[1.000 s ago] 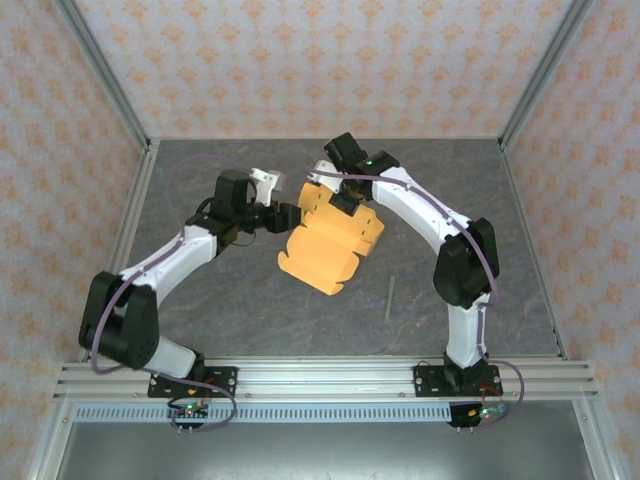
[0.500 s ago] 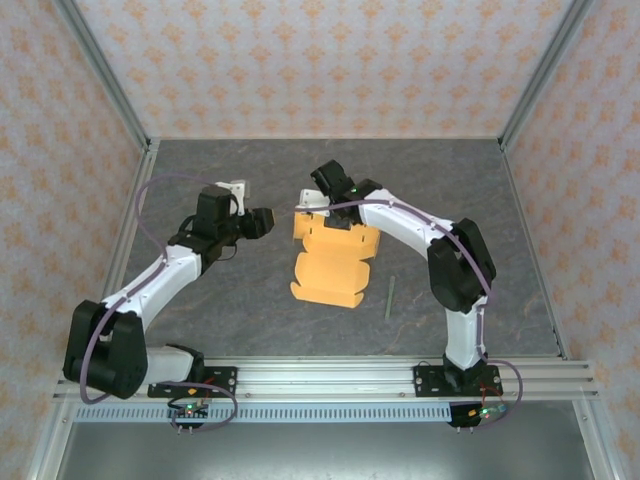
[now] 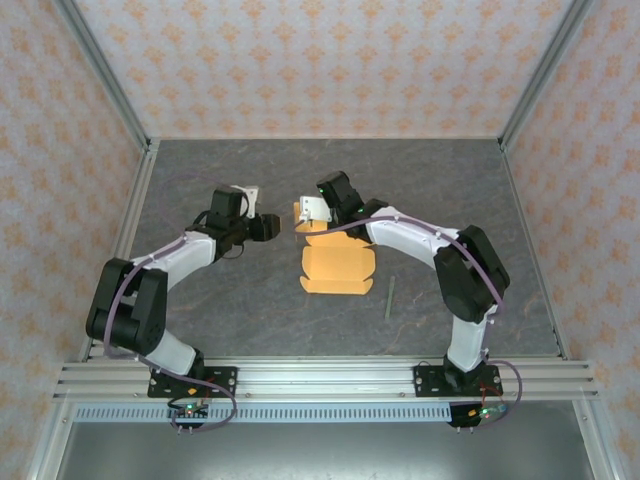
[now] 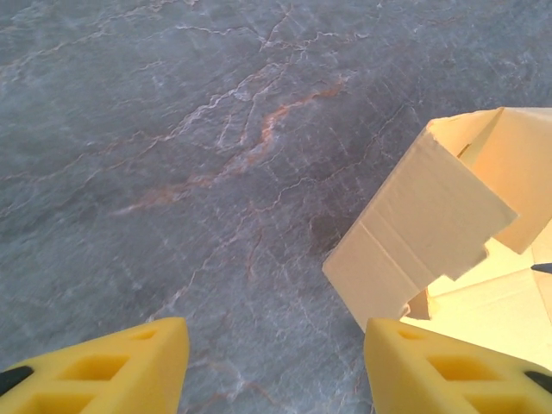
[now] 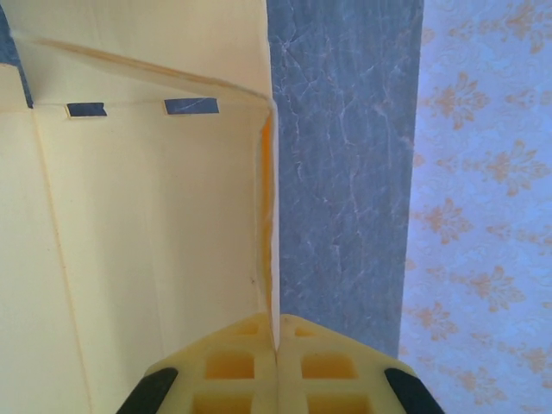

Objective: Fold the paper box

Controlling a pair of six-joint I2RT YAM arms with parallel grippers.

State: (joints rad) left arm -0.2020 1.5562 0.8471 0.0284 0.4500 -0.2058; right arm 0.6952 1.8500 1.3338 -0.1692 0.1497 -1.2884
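Your paper box (image 3: 338,268) has come down since a second ago. Then it hung tilted and spread wide between the arms; now it sits lower, at the centre of the overhead frame, with its broad panel down on the grey surface (image 3: 260,310). Your left gripper (image 3: 272,226) was against the box's left edge back then and now stands just left of it, not touching.

In the left wrist view, that gripper (image 4: 276,366) has its yellow fingers (image 4: 112,366) well apart along the bottom edge, with bare surface between them. A raised flap of the box (image 4: 431,233) stands at the right of the frame.

Your right gripper (image 3: 308,218) is at about the middle of the box's upper edge in the overhead frame. Its wrist view shows the gripper (image 5: 276,354) pressed together on the thin edge of an upright card wall, with the box's pale inner face (image 5: 147,241) filling the left half.

A thin greenish stick (image 3: 390,297) lies to the right of the box, apart from it.
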